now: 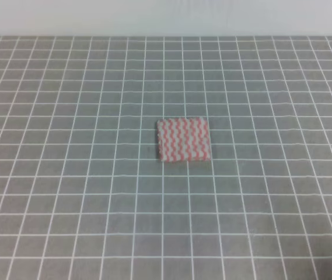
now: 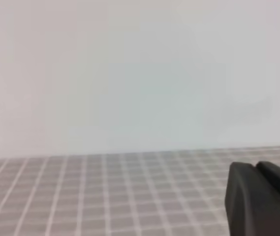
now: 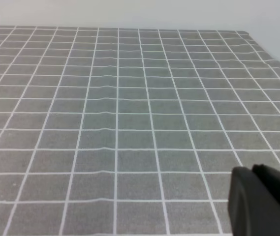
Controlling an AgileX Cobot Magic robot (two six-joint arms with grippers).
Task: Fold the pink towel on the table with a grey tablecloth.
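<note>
Right now the pink towel (image 1: 182,140) lies flat near the middle of the grey gridded surface (image 1: 66,192), a little wider than deep, with neither arm over it in the overhead view. Only a dark corner of the left end effector (image 2: 263,199) and the right end effector (image 3: 263,201) shows, so I cannot tell whether they are open. A pink sliver at the left edge of the right wrist view suggests the towel lies to that arm's left; which arm is nearer I cannot say.

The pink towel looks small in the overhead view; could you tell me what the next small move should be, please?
Probably none beyond keeping both arms clear: the pink towel already lies as a compact rectangle on the table, with neither gripper near it.
</note>
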